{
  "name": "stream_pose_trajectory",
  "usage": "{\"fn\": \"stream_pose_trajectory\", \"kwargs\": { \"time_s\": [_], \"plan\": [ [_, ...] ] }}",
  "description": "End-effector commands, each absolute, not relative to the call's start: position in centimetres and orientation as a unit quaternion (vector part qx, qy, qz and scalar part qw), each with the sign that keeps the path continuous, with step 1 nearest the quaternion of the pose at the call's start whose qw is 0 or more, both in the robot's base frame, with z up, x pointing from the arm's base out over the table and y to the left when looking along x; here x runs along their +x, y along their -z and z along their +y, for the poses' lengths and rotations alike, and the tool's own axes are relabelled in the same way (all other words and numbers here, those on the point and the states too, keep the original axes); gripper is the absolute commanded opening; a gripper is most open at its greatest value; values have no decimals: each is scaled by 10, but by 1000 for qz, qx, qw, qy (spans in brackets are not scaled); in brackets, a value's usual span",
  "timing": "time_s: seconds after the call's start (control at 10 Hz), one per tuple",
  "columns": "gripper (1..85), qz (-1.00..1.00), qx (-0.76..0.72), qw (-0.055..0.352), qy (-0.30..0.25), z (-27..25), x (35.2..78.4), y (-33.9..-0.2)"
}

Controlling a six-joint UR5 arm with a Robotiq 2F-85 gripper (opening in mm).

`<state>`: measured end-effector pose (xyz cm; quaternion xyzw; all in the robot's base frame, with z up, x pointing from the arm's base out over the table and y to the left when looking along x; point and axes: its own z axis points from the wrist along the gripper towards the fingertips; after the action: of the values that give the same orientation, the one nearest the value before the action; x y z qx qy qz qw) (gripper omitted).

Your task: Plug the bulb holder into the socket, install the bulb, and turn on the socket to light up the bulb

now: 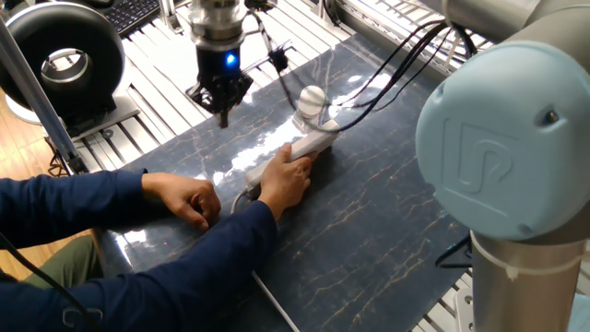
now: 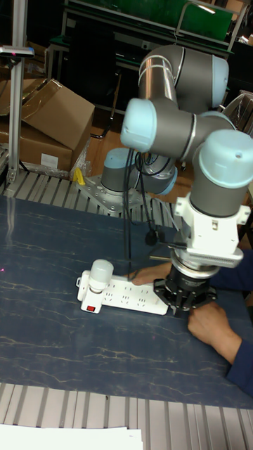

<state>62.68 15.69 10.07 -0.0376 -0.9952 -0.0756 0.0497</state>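
The white socket (image 1: 312, 141) lies on the dark blue mat, and a person's hand (image 1: 285, 181) holds its near end. At its far end the bulb (image 1: 312, 99) stands upright in the bulb holder (image 1: 306, 121), which is plugged into the strip. The tall fixed view shows the socket (image 2: 125, 296), the bulb (image 2: 102, 271) and a red switch (image 2: 89, 307) at the bulb end. My gripper (image 1: 223, 116) hangs left of the bulb, apart from it, fingers together and holding nothing. In the tall view the gripper (image 2: 184, 304) is over the strip's other end, beside the person's hand (image 2: 211, 328).
The person's other hand (image 1: 189, 198) rests on the mat near the strip's cable. A black ring-shaped device (image 1: 64, 57) stands at the back left. Black cables (image 1: 387, 65) hang from the arm over the mat's far side. Cardboard boxes (image 2: 49, 112) sit behind the table.
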Motion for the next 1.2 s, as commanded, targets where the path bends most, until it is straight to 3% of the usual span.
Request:
{"fn": "stream_pose_trajectory", "kwargs": {
  "time_s": [0.0,0.3,1.1],
  "plan": [
    [13,-995,-30,49,86,171,620,-85],
    [13,-995,-16,38,94,152,608,-60],
    [13,-995,1,59,81,134,556,-39]
  ]
}}
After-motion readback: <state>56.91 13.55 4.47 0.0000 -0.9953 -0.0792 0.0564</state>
